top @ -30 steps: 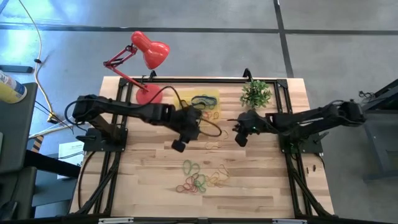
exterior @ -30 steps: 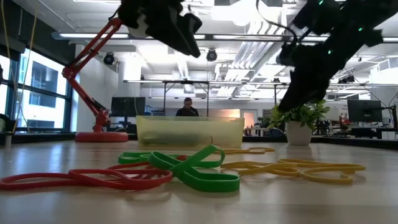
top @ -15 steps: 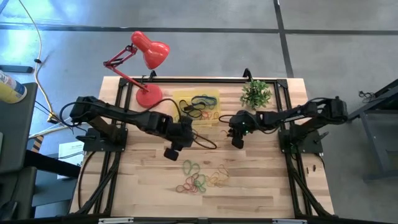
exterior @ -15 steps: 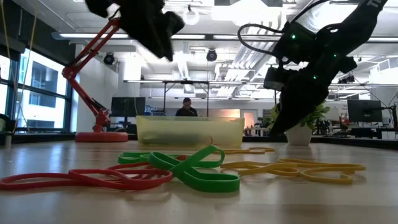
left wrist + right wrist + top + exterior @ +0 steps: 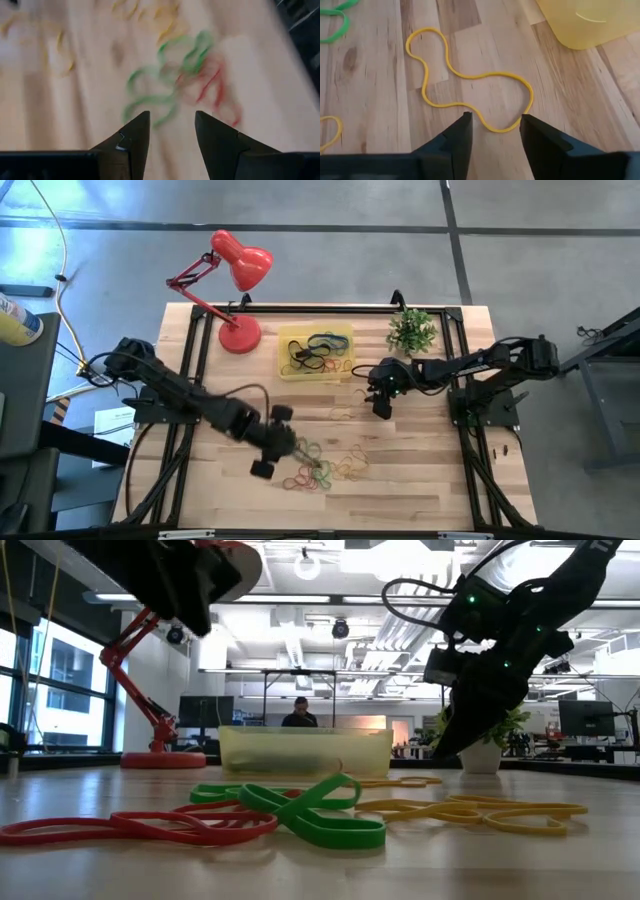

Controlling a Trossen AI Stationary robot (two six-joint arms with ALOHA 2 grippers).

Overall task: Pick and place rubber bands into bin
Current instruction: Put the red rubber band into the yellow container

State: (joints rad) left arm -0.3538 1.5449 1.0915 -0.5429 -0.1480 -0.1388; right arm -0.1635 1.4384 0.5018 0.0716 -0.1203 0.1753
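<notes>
Near the front edge of the pale wooden plank table (image 5: 420,490): a loose heap of thin floppy rubber bands (image 5: 322,467), red, green and yellow loops tangled flat on the boards, well apart from the tray. Directly over that heap, the left gripper (image 5: 171,131), dark fingers spread with a clear gap, nothing between them, blurred green and red loops below. Bare planks left and right of the heap, and a bare strip toward the front edge.

Mid-table, toward the right: the right gripper (image 5: 492,131), fingers parted and empty, poised low over a single thin wavy yellow rubber band (image 5: 470,80) lying flat on the wood, a corner of the tray just beyond it. Open boards between this loop and the front heap.

Farther back: the small shallow translucent yellow plastic bin (image 5: 284,337), resting flat between lamp and plant, holding several dark loops together with a blue one and smaller coloured ones (image 5: 318,350). Left of it, the round base of a red jointed desk lamp (image 5: 239,335), close beside the bin; right of it, a small green potted plant (image 5: 411,330). Behind all three, the black frame rail (image 5: 320,307) along the far edge.
</notes>
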